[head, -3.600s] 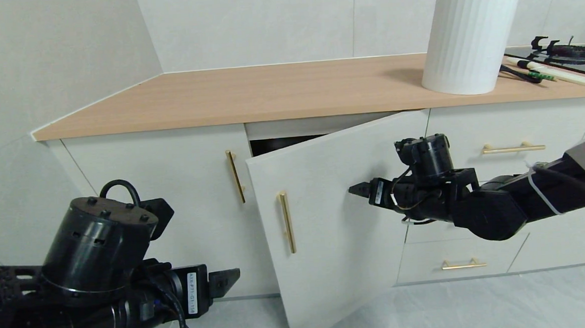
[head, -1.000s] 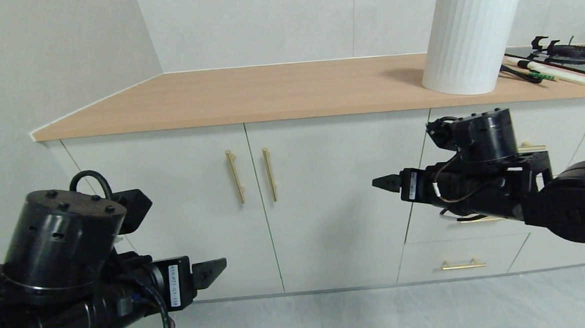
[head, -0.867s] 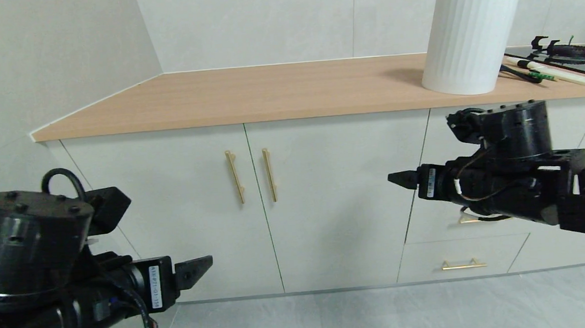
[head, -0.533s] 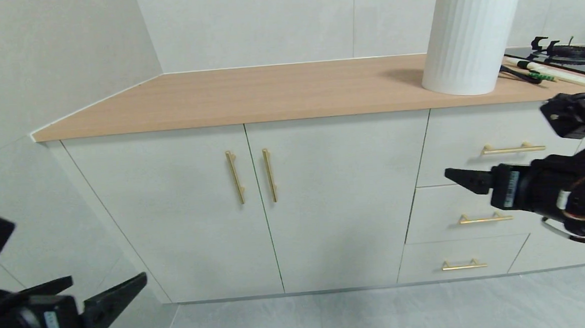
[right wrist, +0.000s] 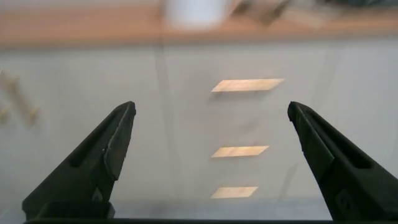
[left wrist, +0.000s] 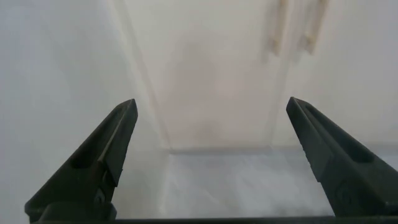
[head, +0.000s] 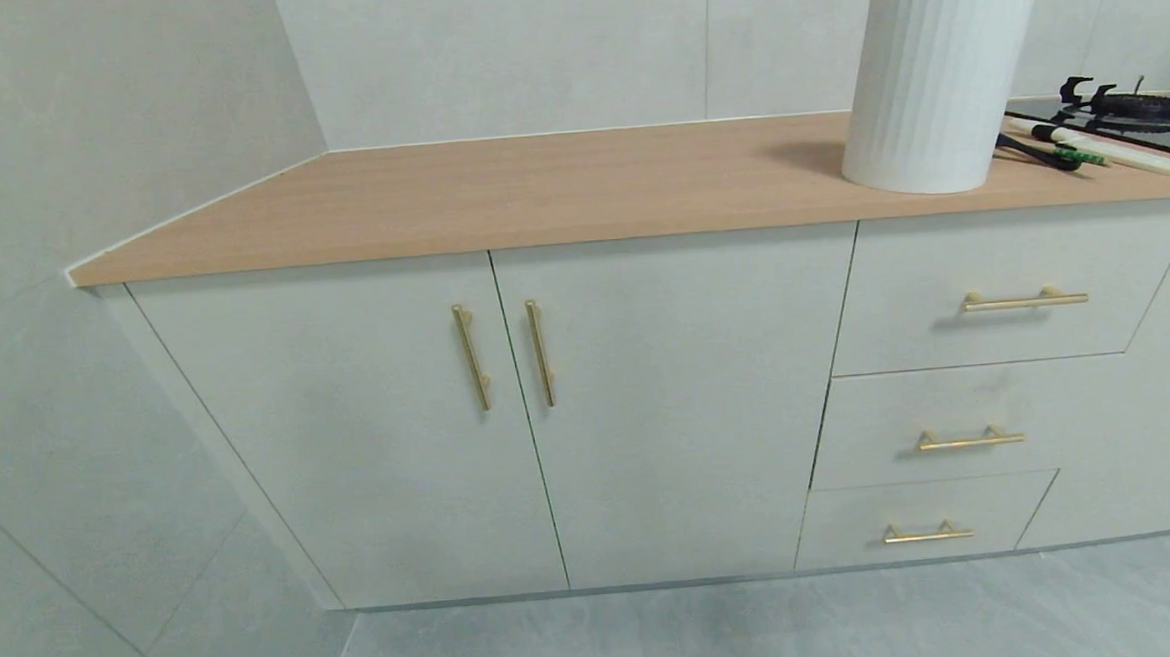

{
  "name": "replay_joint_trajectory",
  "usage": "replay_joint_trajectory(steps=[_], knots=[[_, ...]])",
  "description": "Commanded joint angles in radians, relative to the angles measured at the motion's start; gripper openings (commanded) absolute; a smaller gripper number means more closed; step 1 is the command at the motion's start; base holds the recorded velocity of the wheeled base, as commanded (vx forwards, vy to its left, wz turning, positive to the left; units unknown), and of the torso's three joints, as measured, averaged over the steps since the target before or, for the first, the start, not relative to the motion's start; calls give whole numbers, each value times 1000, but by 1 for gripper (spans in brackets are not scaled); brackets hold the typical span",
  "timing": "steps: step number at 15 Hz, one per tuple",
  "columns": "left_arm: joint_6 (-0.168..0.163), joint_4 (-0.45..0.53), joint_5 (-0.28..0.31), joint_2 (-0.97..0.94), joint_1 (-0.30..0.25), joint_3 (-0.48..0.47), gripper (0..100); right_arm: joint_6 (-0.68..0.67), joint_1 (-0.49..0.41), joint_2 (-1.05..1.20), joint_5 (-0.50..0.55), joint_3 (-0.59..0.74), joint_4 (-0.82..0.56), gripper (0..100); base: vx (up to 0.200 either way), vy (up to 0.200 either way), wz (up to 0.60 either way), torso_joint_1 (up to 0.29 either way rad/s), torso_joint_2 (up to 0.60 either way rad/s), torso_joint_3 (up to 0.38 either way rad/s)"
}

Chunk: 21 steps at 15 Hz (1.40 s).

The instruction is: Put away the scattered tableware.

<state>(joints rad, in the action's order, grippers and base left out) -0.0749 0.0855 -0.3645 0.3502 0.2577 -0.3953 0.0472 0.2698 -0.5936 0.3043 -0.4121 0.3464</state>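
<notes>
The left pincer point(left wrist: 210, 103) was spread wide and empty, facing shut cupboard doors point(left wrist: 217, 74) ahead, with the floor point(left wrist: 236, 186) beneath. The right pincer point(right wrist: 210, 106) was likewise released, fronting three drawers point(right wrist: 245, 118). Both were still moving, clear, with nothing in hand. The utensils point(head: 1101, 144) lay above and beyond the right pincer on the wooden surface point(head: 498, 188), beside a white canister point(head: 937, 80) and near the hob point(head: 1134, 104). The walls point(head: 490, 53) were pale tile.

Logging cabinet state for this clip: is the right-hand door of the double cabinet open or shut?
Shut. The right door lies flush with the left door, with only a thin seam between them.
</notes>
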Motion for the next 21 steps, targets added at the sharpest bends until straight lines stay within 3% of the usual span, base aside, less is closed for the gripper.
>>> replay_joint_trajectory(steps=[1, 4, 6, 8, 10, 11, 13, 16, 19, 20, 21], knots=[[-43, -1, -1, -152, -74, 0, 100, 97, -119, 284, -10, 41, -15, 100, 0, 0, 0, 0, 0, 0], [-69, -1, -8, -254, -129, 1, 100, 154, -161, 446, -13, 82, -72, 100, 0, 0, 0, 0, 0, 0], [-51, -4, -33, -254, -149, 6, 100, 155, -227, 518, -39, 122, -115, 100, 0, 0, 0, 0, 0, 0], [-54, -3, -28, -263, -193, 23, 100, 155, -261, 577, -66, 159, -121, 100, 0, 0, 0, 0, 0, 0], [-62, 7, 30, -323, -242, 62, 100, 140, -268, 594, -65, 210, -135, 100, 0, 0, 0, 0, 0, 0], [-75, 13, 61, -350, -252, 110, 100, 108, -268, 594, -79, 254, -136, 100, 0, 0, 0, 0, 0, 0], [-69, -21, 67, -350, -252, 216, 100, 62, -268, 594, -178, 378, -136, 100, 0, 0, 0, 0, 0, 0], [-68, -187, 119, -350, -252, 395, 100, -58, -268, 594, -260, 412, -213, 100, 0, 0, 0, 0, 0, 0], [-23, -133, 160, -350, -252, 395, 100, -58, -268, 594, -278, 412, -316, 100, 0, 0, 0, 0, 0, 0], [3, -130, 228, -350, -252, 395, 100, -60, -268, 594, -289, 411, -349, 100, 0, 0, 0, 0, 0, 0], [18, -130, 242, -350, -252, 395, 100, -60, -268, 594, -295, 412, -348, 100, 0, 0, 0, 0, 0, 0]])
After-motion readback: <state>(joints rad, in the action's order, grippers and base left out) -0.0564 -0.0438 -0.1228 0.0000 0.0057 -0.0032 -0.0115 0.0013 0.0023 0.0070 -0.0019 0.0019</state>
